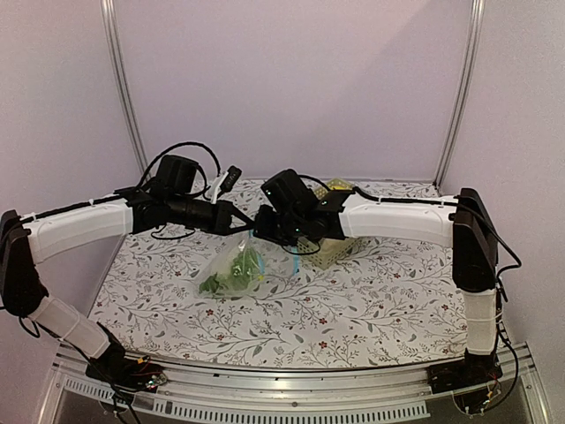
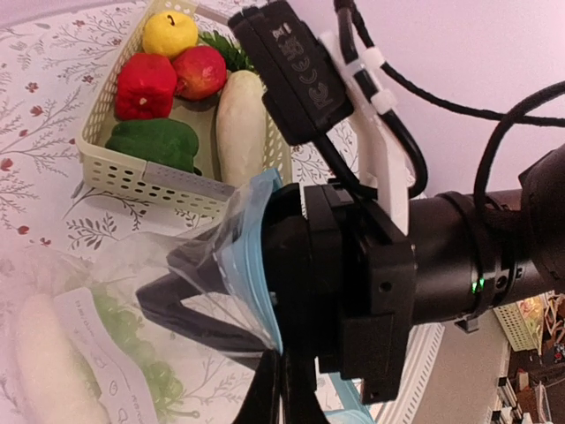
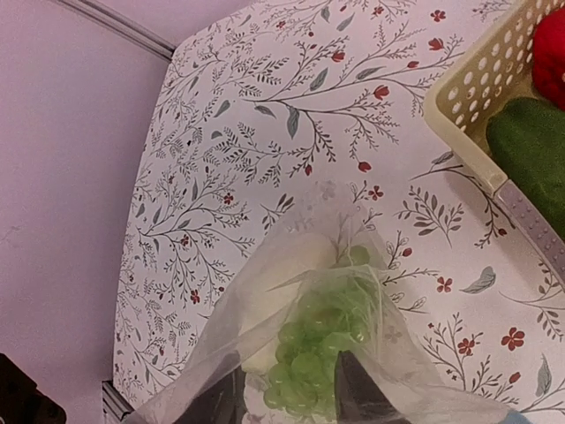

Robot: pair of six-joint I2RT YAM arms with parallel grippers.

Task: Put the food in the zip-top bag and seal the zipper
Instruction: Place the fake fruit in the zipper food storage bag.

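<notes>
The bag [image 1: 231,268] sags onto the table [image 3: 265,106] just beside the basket [image 2: 150,177], with its mouth lifted. A green bunch [image 3: 318,349] and a white piece [image 3: 282,278] already lie inside. The left end effector [image 2: 281,375] is pressed together on the bag's blue zipper strip [image 2: 250,256], holding that edge up. The right end effector [image 3: 287,393] hangs over the mouth with its fingers spread, gripping nothing. In the basket lie a yellow apple [image 2: 170,34], red pieces [image 2: 146,86], a green pepper [image 2: 154,141] and a radish [image 2: 240,119]. Filling looks part done. The next move calls for the right arm to reach into the basket for another piece.
</notes>
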